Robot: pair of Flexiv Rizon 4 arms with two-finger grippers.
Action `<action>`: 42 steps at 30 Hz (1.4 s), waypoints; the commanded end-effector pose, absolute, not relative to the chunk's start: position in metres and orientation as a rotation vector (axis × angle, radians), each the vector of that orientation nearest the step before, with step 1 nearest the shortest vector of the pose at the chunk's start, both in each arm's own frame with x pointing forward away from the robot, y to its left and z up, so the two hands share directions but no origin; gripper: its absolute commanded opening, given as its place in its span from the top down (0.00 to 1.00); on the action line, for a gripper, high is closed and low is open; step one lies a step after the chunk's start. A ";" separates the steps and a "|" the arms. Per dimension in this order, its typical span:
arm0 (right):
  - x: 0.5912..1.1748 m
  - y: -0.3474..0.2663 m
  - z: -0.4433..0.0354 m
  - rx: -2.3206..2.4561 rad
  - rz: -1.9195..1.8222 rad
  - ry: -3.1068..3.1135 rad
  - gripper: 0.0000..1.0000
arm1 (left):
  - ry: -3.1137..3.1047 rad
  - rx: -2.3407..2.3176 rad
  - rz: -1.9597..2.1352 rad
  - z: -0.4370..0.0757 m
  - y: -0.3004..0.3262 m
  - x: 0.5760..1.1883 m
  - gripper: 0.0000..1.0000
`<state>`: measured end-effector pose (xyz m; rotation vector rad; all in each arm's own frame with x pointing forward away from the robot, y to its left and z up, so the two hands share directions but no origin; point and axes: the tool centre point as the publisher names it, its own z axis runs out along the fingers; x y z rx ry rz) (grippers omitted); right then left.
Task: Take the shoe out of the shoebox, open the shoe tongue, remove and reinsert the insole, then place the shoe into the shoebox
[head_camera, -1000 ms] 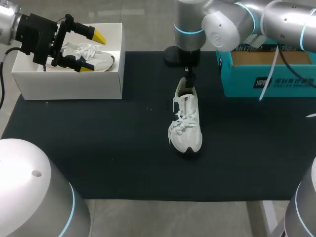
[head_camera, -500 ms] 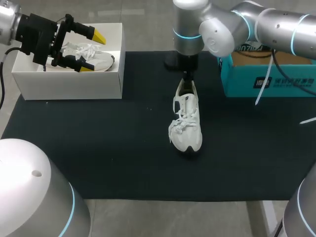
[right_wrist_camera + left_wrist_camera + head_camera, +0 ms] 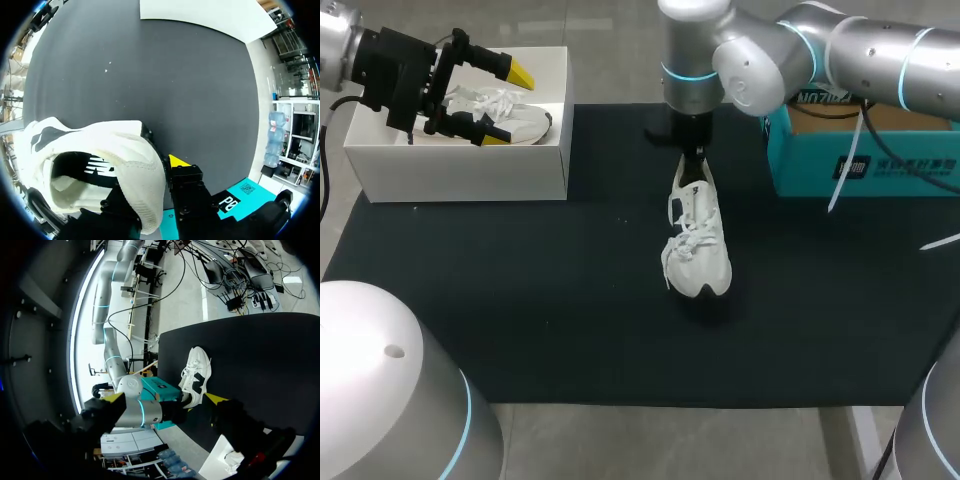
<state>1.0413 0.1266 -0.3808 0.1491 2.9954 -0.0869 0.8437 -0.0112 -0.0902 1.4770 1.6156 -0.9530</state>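
A white shoe (image 3: 697,245) lies on the black mat (image 3: 520,300) in the middle of the head view, toe toward me. My right gripper (image 3: 692,160) comes down on its heel. In the right wrist view the gripper (image 3: 150,175) is shut on the padded heel collar (image 3: 142,165): one yellow-tipped finger (image 3: 177,161) presses outside, the other is hidden inside the shoe. My left gripper (image 3: 508,105) hangs open over the white shoebox (image 3: 460,165), which holds a second white shoe (image 3: 515,115). The left wrist view shows the shoe (image 3: 196,377) far ahead of its open gripper (image 3: 165,398).
A teal cardboard box (image 3: 860,150) stands at the back right of the mat, close beside my right arm. The mat's front and left parts lie bare. The white shoebox stands at the mat's back left corner.
My right gripper has closed on the shoe's heel. The arm shifted slightly left, and the shoe's heel went with it and tipped up a little. The left arm has not moved.
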 end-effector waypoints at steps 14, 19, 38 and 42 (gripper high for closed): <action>1.024 0.126 -0.188 0.157 -0.062 2.912 1.00 | 1.619 1.482 -0.952 -0.089 -0.011 0.845 0.00; 1.026 0.125 -0.184 0.195 -0.077 2.916 1.00 | 1.619 1.482 -0.952 -0.089 -0.011 0.845 0.00; 1.030 0.122 -0.171 0.179 -0.086 2.918 1.00 | 1.619 1.482 -0.952 -0.089 -0.011 0.845 0.00; 1.041 0.109 -0.142 0.192 -0.015 2.930 1.00 | 1.619 1.482 -0.952 -0.089 -0.011 0.845 0.00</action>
